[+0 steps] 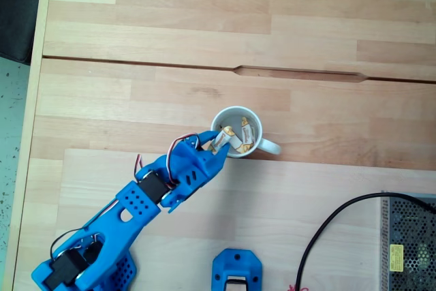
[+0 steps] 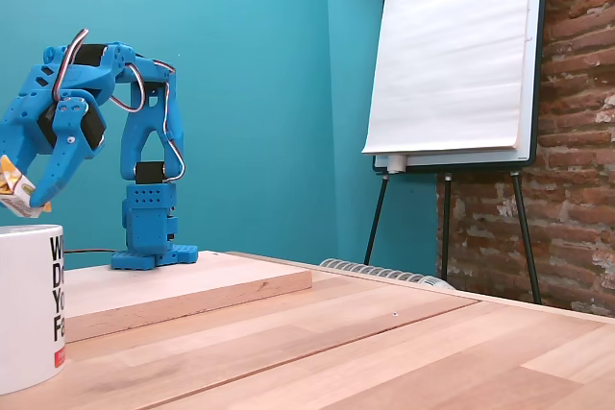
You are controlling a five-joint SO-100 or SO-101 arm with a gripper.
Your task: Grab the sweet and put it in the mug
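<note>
Gripper [image 1: 216, 142] clamped on a sweet [image 1: 219, 140], right over the mug's near rim.

Seen from above, sweet sits at the fingertips, just inside the mug [image 1: 229, 112] edge; 2 more sweets [image 1: 241, 134] lie in the mug past the tips. Handle points away from arm. Beyond the mug: bare wood tabletop [image 1: 204, 25], open to the far edge. Side view: sweet [image 2: 16, 189] hangs just above the rim.

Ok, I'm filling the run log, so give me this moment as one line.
tool: shut on sweet | place: above mug rim | in mug: two sweets | release: not yet
</note>
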